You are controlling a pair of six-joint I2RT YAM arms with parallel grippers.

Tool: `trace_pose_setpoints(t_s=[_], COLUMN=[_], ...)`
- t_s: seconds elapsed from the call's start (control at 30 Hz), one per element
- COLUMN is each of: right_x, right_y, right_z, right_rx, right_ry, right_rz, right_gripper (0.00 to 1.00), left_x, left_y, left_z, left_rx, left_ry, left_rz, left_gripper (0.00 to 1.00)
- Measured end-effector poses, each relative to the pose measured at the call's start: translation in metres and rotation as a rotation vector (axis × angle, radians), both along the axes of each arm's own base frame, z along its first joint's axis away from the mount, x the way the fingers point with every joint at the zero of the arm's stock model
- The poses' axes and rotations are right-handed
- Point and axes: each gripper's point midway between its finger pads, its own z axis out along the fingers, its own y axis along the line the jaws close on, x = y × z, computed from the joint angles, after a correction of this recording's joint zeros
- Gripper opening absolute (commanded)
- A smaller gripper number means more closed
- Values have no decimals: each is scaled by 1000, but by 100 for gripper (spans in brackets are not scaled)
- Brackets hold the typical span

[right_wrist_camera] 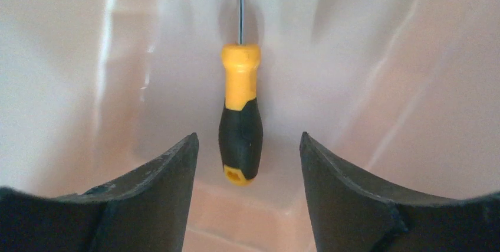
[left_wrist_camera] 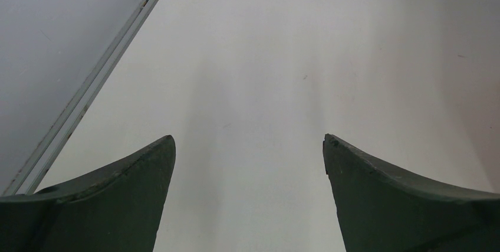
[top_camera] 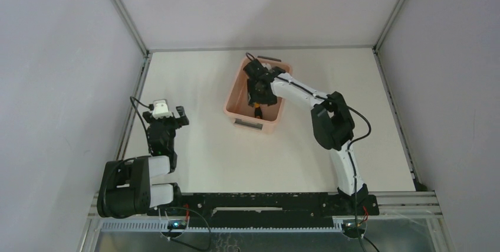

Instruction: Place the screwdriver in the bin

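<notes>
My right hand [right_wrist_camera: 247,136] hangs parted inside the bin [right_wrist_camera: 71,87], the screwdriver [right_wrist_camera: 240,128] loose between its jaws, touching neither. The drop looks made; the next move calls for a straight lift clear of the bin.

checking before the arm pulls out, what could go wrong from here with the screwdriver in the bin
1. The handle of the screwdriver sits between the open fingers of the right gripper, with only slim gaps on either side. A skewed retreat could snag it and drag it out.
2. That gripper is down inside the bin, close to its walls. A sideways exit might knock or shift the bin.
</notes>
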Motion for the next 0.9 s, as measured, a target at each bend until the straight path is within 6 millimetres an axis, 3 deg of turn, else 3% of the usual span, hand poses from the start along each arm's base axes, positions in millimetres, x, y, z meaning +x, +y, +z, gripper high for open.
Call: trace_pose_setpoints(t_s=[0.07, 0.27, 0.4, 0.47, 0.57, 0.77, 0.9], right_x=[5, 11, 8, 4, 0, -22, -43], right_y=[-1, -19, -57, -84, -140, -259, -303], right_z=[24, 134, 207, 225, 229, 193, 192], right_rx=[13, 63, 76, 64, 16, -92, -103], right_ry=[-50, -279, -444, -492, -510, -435, -432], right_rz=[7, 18, -30, -72, -170, -399, -488], right_gripper=[98, 100, 100, 100, 100, 100, 100], left_x=[0, 0, 0, 0, 0, 0, 0], left_y=[0, 0, 0, 0, 0, 0, 0], left_z=[0, 0, 0, 0, 0, 0, 0], left_rx=[0, 0, 0, 0, 0, 0, 0], left_ry=[0, 0, 0, 0, 0, 0, 0], left_rz=[0, 0, 0, 0, 0, 0, 0], left_gripper=[100, 100, 100, 100, 100, 100, 100])
